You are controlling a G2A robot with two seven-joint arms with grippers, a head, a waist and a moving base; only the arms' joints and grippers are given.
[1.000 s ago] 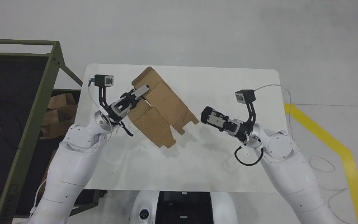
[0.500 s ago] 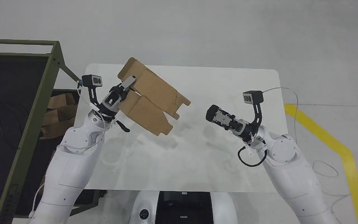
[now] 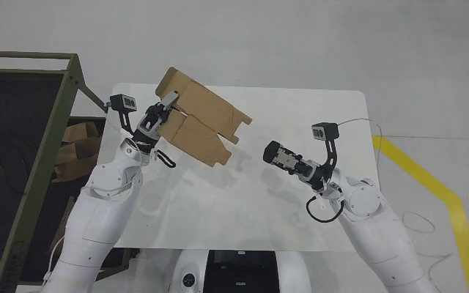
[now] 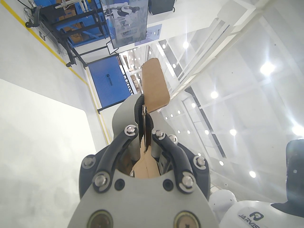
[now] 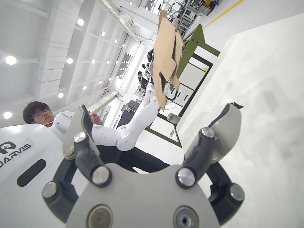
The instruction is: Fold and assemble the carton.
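Observation:
A flat brown carton (image 3: 201,119) hangs tilted above the white table's (image 3: 242,205) far left part. My left gripper (image 3: 168,103) is shut on the carton's left edge; in the left wrist view the cardboard (image 4: 154,87) runs up between the closed fingers (image 4: 128,115). Right of the table's middle, my right gripper (image 3: 270,151) stands open and holds nothing, a short way from the carton's notched end. The right wrist view shows the carton (image 5: 166,55) edge-on in the air beyond the spread fingertips (image 5: 229,115).
A green metal frame (image 3: 44,95) with loose cardboard pieces (image 3: 73,150) inside stands off the table's left side. A yellow floor line (image 3: 425,183) runs at the right. The table's near half is bare white surface.
The left gripper moved the already raised carton toward the far left. The right gripper backed away to the right, then came slightly back toward the middle.

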